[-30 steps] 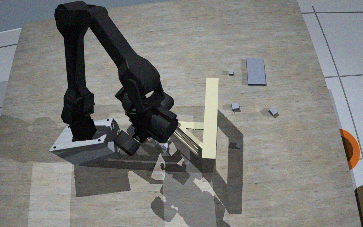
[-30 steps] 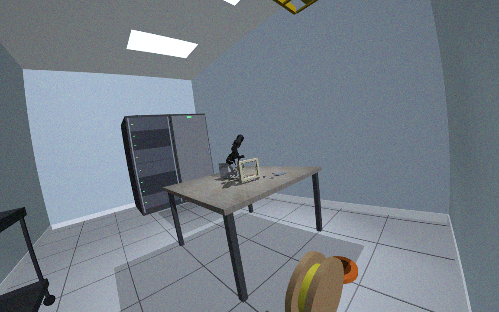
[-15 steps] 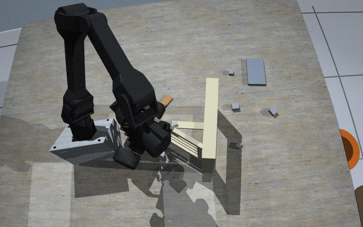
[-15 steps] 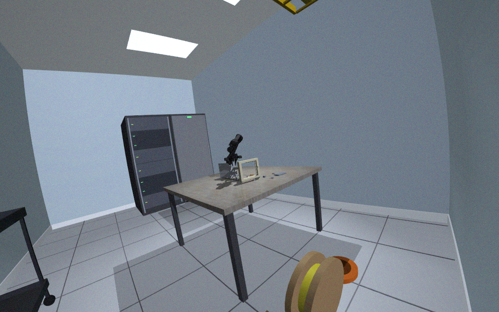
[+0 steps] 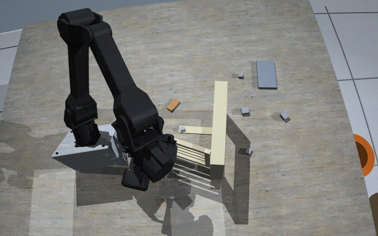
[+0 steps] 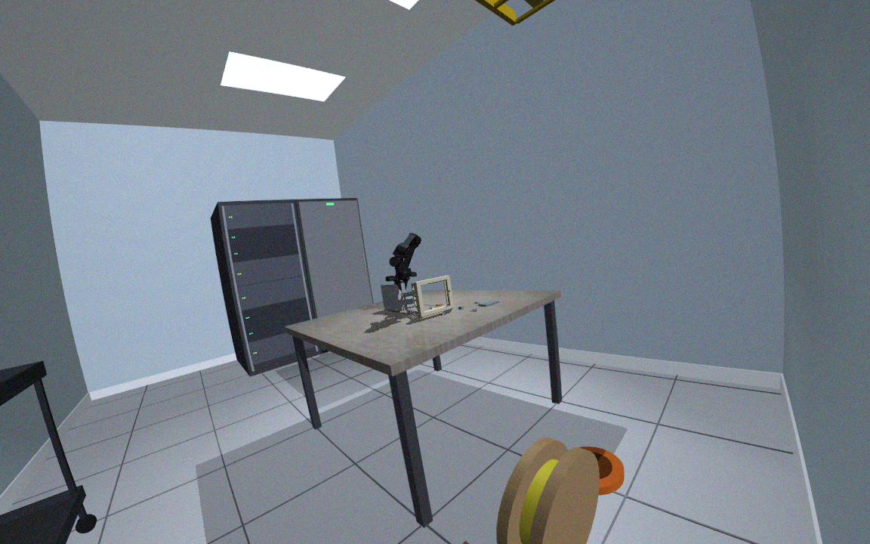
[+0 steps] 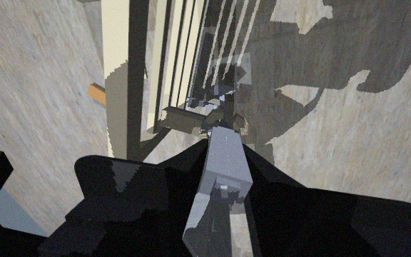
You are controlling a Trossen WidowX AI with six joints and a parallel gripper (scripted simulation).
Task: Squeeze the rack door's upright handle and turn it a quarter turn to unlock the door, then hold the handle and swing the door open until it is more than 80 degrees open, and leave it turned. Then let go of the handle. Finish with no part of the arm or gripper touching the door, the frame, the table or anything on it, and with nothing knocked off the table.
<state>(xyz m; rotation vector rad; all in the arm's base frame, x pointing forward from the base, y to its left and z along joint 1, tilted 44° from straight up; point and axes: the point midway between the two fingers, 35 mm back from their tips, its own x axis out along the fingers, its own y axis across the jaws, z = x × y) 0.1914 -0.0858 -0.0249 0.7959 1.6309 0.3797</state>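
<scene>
The cream rack frame (image 5: 220, 117) (image 6: 417, 301) stands upright on the table. Its slatted door (image 5: 192, 144) (image 7: 114, 36) is swung well out toward the arm's base, nearly square to the frame; the exact angle is hard to judge. The grey handle (image 7: 227, 160) is at the door's free side in the wrist view. My gripper (image 7: 222, 145) is shut on it, one black finger on each side. In the top view the wrist hides the fingers, the handle and the door's free end. The handle's turn relative to the door is hard to tell.
An orange block (image 5: 173, 104) (image 7: 97, 93) lies behind the door. A small grey cube (image 5: 182, 128) is by a low cream bar (image 5: 199, 129). Several grey cubes and a flat grey slab (image 5: 266, 74) lie beyond the frame. The arm's grey base (image 5: 96, 160) is close left of the wrist.
</scene>
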